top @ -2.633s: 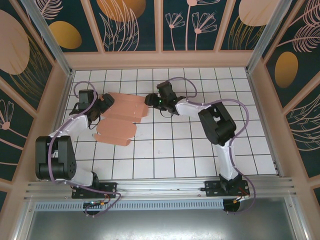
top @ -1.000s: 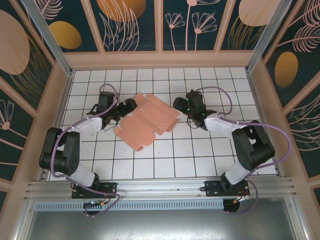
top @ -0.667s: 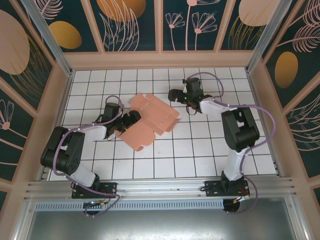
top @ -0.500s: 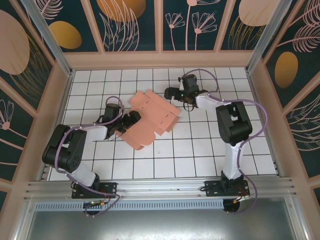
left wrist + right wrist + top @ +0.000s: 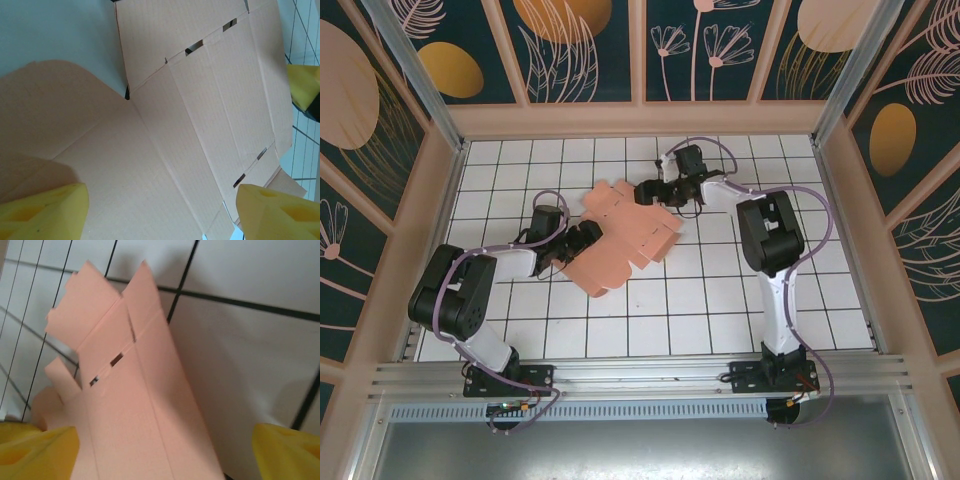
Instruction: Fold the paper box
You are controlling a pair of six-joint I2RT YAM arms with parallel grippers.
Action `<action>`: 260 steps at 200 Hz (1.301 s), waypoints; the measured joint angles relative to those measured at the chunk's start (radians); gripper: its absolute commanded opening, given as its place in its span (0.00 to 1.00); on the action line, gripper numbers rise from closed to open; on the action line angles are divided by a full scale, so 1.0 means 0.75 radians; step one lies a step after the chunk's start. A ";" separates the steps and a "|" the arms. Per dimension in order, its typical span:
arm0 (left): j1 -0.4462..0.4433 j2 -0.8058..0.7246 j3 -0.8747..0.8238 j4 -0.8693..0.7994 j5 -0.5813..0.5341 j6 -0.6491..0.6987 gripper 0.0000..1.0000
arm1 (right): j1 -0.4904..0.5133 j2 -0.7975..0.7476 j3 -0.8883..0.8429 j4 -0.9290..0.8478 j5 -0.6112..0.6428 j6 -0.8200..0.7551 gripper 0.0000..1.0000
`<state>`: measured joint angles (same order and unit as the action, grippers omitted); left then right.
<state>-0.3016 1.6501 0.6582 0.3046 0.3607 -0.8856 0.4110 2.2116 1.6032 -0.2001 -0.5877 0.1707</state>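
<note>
So the whole thing sat inside a booth with dark teal flower-print walls [image 5: 590, 50] in peach frames, and the floor of it was a white table [image 5: 720, 300] with a black tile grid. A metal rail [image 5: 640, 375] ran along the near edge where both arms were bolted. The left arm [image 5: 470, 275] bent low and reached in toward the middle, while the right arm [image 5: 765, 240] stretched up the table and hooked back left.

The box [image 5: 620, 235] wasn't a box at all, just a flat salmon cut-out lying unfolded on the tiles a bit left of centre, with its rounded flap pointing at the near side and little tabs on the far edge. It lay right between the two grippers. The left gripper [image 5: 582, 238] was at its left edge and the right gripper [image 5: 650, 192] at its far right corner.

Both wrist cams had the card [image 5: 165, 150] running between the yellow fingers [image 5: 45, 212], and both sets of jaws stood wide apart, clamping nothing. Couldn't tell if any fingertip actually touched the card. The right cam [image 5: 135, 410] was blurry, but the small slots [image 5: 116, 359] along the creases showed
</note>
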 measured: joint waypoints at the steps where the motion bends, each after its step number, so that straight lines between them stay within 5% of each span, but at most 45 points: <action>1: 0.000 0.000 0.000 0.001 0.001 0.001 0.79 | 0.000 0.002 0.002 -0.003 -0.003 -0.002 0.83; 81: -0.005 -0.014 0.015 -0.022 -0.009 0.028 0.89 | 0.002 0.032 0.122 -0.207 -0.045 -0.213 0.00; 100: -0.005 -0.041 0.028 -0.077 -0.047 0.057 0.99 | 0.011 0.017 0.094 -0.219 0.001 -0.241 0.00; 177: -0.005 -0.188 0.331 -0.445 -0.334 0.103 0.99 | 0.115 -0.340 -0.222 -0.058 0.380 -0.342 0.00; 260: -0.005 0.143 1.130 -0.830 -0.170 0.154 0.99 | 0.282 -0.534 -0.471 0.083 0.732 -0.436 0.00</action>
<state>-0.3050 1.7576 1.5059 -0.3176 0.2333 -0.7704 0.6228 1.8114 1.2499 -0.1375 -0.0387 -0.1566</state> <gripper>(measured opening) 0.988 0.052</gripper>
